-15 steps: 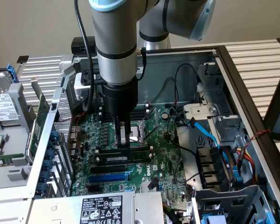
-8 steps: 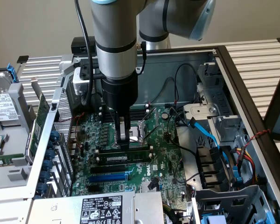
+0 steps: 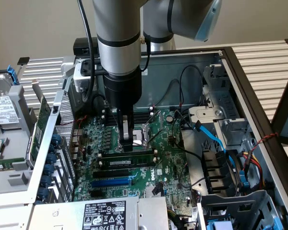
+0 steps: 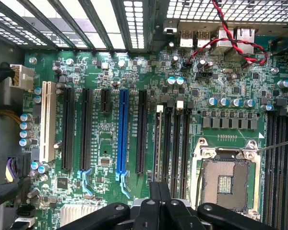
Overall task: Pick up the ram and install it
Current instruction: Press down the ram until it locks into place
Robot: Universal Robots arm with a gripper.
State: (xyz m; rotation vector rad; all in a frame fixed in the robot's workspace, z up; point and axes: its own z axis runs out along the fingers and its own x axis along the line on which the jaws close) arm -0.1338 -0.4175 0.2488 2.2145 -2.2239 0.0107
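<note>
- While the side panel is off, an open computer case [image 3: 259,96] lies on a slatted desk [image 3: 273,62], its green motherboard [image 3: 168,167] facing up.
- Inside the case, the board carries an empty processor socket [image 4: 228,179] with a metal frame, a long blue slot [image 4: 122,132], several black slots and one white slot [image 4: 48,120].
- Blue cables [image 3: 213,136] and black wiring run through the drive bay area on the exterior view's right; a twisted red-and-black wire [image 4: 230,33] crosses the board's edge near the rear ports.
- A labelled power supply [image 3: 103,213] sits at the near edge of the case in the exterior view.
- Outside the case, on the exterior view's left, a hard drive [image 3: 2,110] rests beside a detached metal panel.
- The tool [image 3: 128,143] hangs straight down from the grey arm [image 3: 117,43], its fingers clenched together with nothing between them.
- Its tip hangs in the air above the top edge of the ram [image 3: 129,158]; how far above cannot be told for certain.
- The ram stands on edge in a black memory slot between the processor socket and the blue slot, a long thin dark green stick with a pale label strip along its side.
- In the wrist view the stick shows edge-on as a thin line in the slot nearest the black slots.
</note>
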